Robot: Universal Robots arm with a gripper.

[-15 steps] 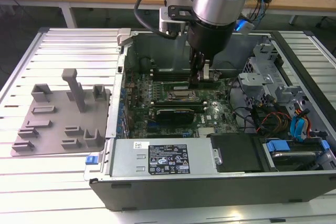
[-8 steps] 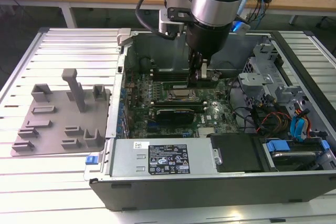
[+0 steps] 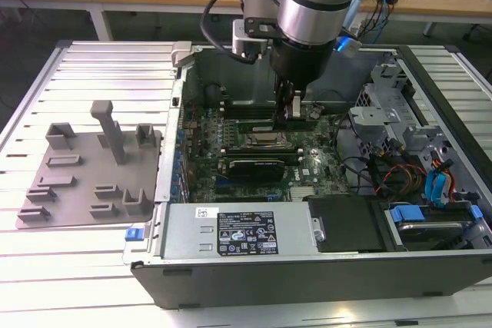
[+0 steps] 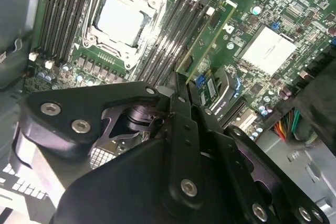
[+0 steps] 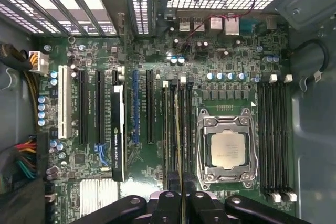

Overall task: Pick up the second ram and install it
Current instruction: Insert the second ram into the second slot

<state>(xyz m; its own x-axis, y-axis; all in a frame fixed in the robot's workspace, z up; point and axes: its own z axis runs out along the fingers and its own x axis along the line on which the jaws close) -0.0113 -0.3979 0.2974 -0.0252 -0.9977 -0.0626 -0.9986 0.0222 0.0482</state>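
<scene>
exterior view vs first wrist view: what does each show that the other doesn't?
Exterior view: the grey tray beside the case on the exterior view's left, the power supply and the arm. First wrist view: the expansion slots, a black card in one, and the ram edge-on in the gripper. Both: the processor, the motherboard and the gripper.

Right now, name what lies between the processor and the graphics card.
In the first wrist view: a bank of memory slots, the second ram, two expansion slots.
</scene>
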